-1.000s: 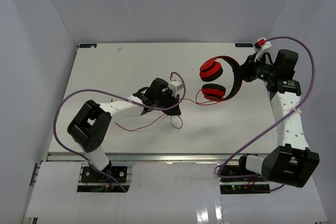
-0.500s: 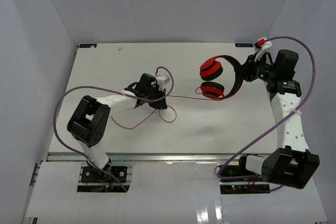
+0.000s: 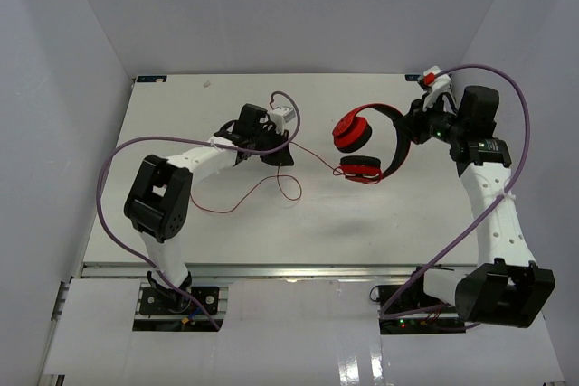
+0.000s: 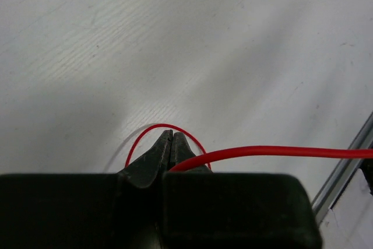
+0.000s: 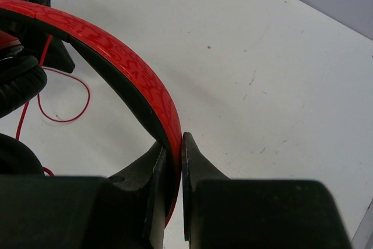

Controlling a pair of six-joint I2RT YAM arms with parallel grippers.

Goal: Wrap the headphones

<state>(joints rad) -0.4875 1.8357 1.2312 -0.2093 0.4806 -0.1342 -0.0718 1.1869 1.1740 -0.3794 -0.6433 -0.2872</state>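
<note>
Broadly, the table (image 3: 362,223) carries the work in its far half. The headphones (image 3: 351,131) hang toward the far right corner, with the right gripper (image 5: 173,144) clamped on the red-lined headband. The left gripper (image 4: 172,138) sits near the middle of the far half, pinched tight on the thin red cord (image 3: 312,153). The cord runs from there to the lower ear cup, and its slack lies looped toward the near edge.

The winding looks barely begun. Next, the left arm should let go of the cord.

A second ago the left gripper sat nearer the near edge. The headphones have since shifted left and turned.
</note>
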